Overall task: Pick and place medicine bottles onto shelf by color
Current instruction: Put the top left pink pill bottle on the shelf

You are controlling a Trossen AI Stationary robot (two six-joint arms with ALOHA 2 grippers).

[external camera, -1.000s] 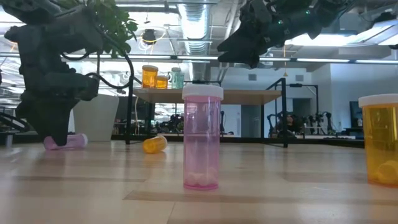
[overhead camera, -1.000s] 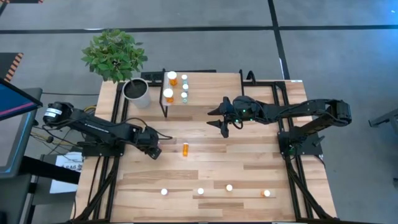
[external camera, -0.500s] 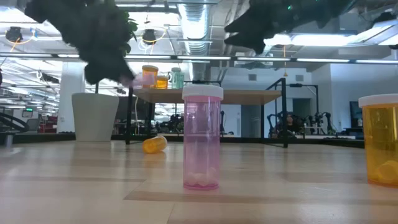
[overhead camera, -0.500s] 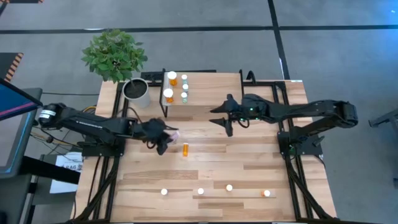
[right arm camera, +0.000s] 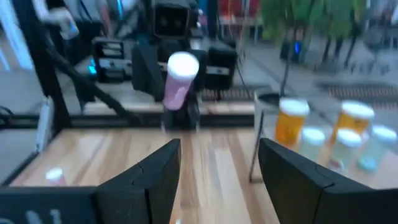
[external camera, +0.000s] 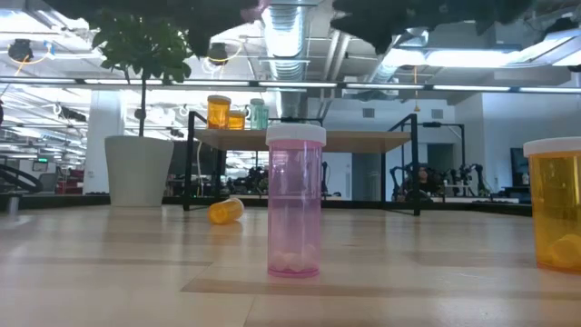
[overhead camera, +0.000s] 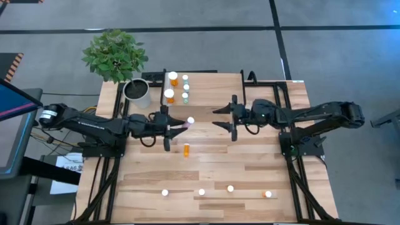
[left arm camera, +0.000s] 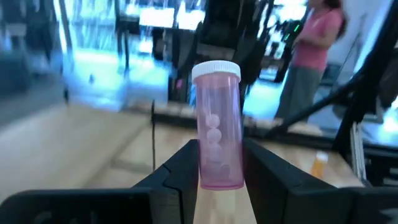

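Note:
My left gripper (overhead camera: 179, 125) hangs level above the table's middle, shut on a pink medicine bottle (left arm camera: 217, 118) with a white cap. My right gripper (overhead camera: 229, 119) faces it from the right, open with nothing between its fingers. The shelf (overhead camera: 201, 94) stands at the far middle. On it stand two orange bottles (overhead camera: 173, 78) and several small pale ones (overhead camera: 185, 88). An orange bottle (overhead camera: 186, 149) lies on its side on the table. Near the front edge stand another pink bottle (external camera: 296, 200), an orange one (external camera: 554, 204) and two more (overhead camera: 165, 192). My left gripper pinches the lower half of the pink bottle's body (left arm camera: 219, 171) between its two fingers (left arm camera: 184, 177), one on each side. The fingers come in level from the table's left. The bottle stands upright, cap up, lifted clear of the table.
A white plant pot (overhead camera: 137, 92) with a green plant stands at the far left beside the shelf. Black frame rails (overhead camera: 116, 112) run along both table sides. A person (left arm camera: 314, 56) stands in the room beyond the table.
My left gripper has lifted the pink bottle from where it lay at the table's left. It rose and moved toward the middle, tipping from pointing down to level, so the bottle now stands upright. My right gripper has drawn back slightly toward the right edge.

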